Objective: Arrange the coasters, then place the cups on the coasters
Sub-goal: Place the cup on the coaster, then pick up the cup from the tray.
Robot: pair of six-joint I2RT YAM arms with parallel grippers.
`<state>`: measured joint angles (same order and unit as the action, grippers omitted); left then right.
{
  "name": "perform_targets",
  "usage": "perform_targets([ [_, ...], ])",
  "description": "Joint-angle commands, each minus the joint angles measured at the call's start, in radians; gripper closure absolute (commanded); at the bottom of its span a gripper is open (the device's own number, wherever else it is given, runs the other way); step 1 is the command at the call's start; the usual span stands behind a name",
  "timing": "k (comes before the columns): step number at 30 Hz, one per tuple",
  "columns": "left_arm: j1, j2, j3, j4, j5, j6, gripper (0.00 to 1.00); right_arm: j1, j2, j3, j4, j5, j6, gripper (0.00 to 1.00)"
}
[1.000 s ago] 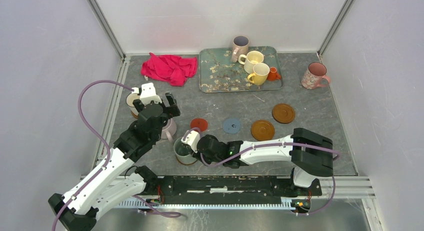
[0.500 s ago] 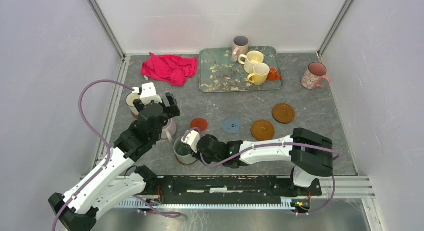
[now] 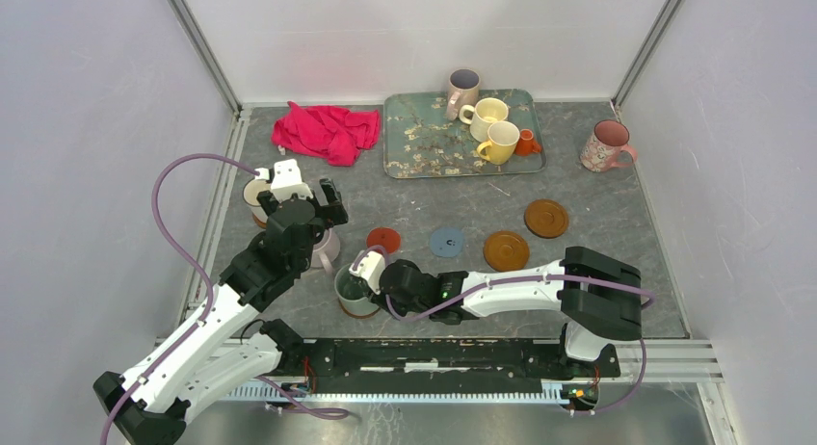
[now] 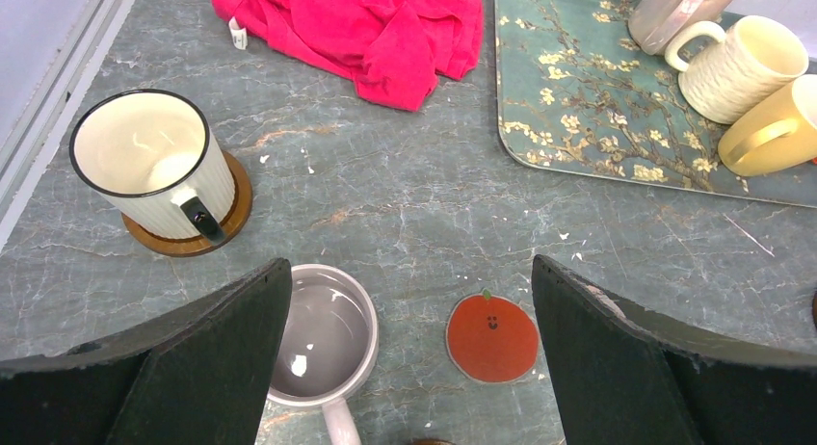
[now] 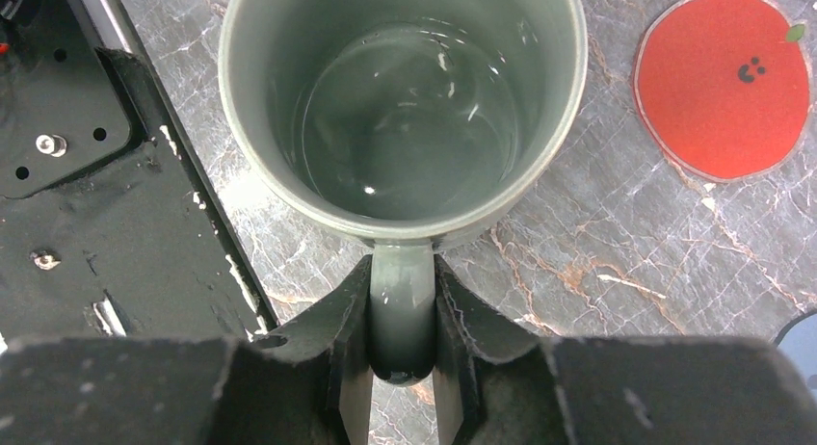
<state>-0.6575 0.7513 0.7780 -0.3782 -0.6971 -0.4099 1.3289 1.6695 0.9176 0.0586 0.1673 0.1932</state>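
Observation:
My right gripper point(image 5: 402, 305) is shut on the handle of the grey-green cup point(image 5: 405, 98), which stands near the table's front edge point(image 3: 355, 291); a brown rim shows under its base. My left gripper point(image 4: 409, 272) hangs open and empty above the mauve cup point(image 4: 323, 334) and the red coaster point(image 4: 492, 337). A cream cup point(image 4: 154, 166) sits on a brown coaster point(image 4: 231, 209) at the left. The blue coaster point(image 3: 446, 241) and two amber coasters point(image 3: 506, 249) point(image 3: 546, 218) lie bare in the middle.
The teal tray point(image 3: 424, 142) at the back holds a beige cup point(image 3: 462, 87), a cream cup point(image 3: 487, 113), a yellow cup point(image 3: 501, 142) and a tiny orange cup point(image 3: 526, 142). A pink floral cup point(image 3: 607, 144) stands at the right, a red cloth point(image 3: 326, 130) at the back left.

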Motion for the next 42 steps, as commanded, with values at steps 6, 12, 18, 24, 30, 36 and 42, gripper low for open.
perform_targets([
  [6, 0.004, -0.003, -0.005, 0.039, 0.008, -0.035, 0.00, 0.008, -0.019, 0.032, 0.114, 0.023, 0.005, 0.57],
  [12, 0.004, -0.012, -0.005, 0.039, 0.015, -0.033, 0.00, 0.007, -0.031, 0.045, 0.093, 0.024, 0.001, 0.48],
  [18, 0.004, -0.017, -0.005, 0.040, 0.032, -0.032, 0.00, 0.007, -0.075, 0.066, 0.025, 0.074, 0.004, 0.33],
  [24, 0.004, -0.026, -0.003, 0.045, 0.052, -0.027, 0.00, -0.004, -0.131, 0.103, -0.051, 0.136, 0.000, 0.16],
  [30, 0.004, -0.040, 0.000, 0.053, 0.065, -0.024, 0.00, -0.096, -0.189, 0.140, -0.138, 0.185, 0.017, 0.02],
  [36, 0.004, -0.044, 0.000, 0.059, 0.069, -0.021, 0.00, -0.267, -0.228, 0.187, -0.203, 0.234, 0.067, 0.02],
  [42, 0.004, -0.047, -0.004, 0.062, 0.079, -0.021, 0.00, -0.433, -0.156, 0.326, -0.285, 0.306, 0.086, 0.02],
])
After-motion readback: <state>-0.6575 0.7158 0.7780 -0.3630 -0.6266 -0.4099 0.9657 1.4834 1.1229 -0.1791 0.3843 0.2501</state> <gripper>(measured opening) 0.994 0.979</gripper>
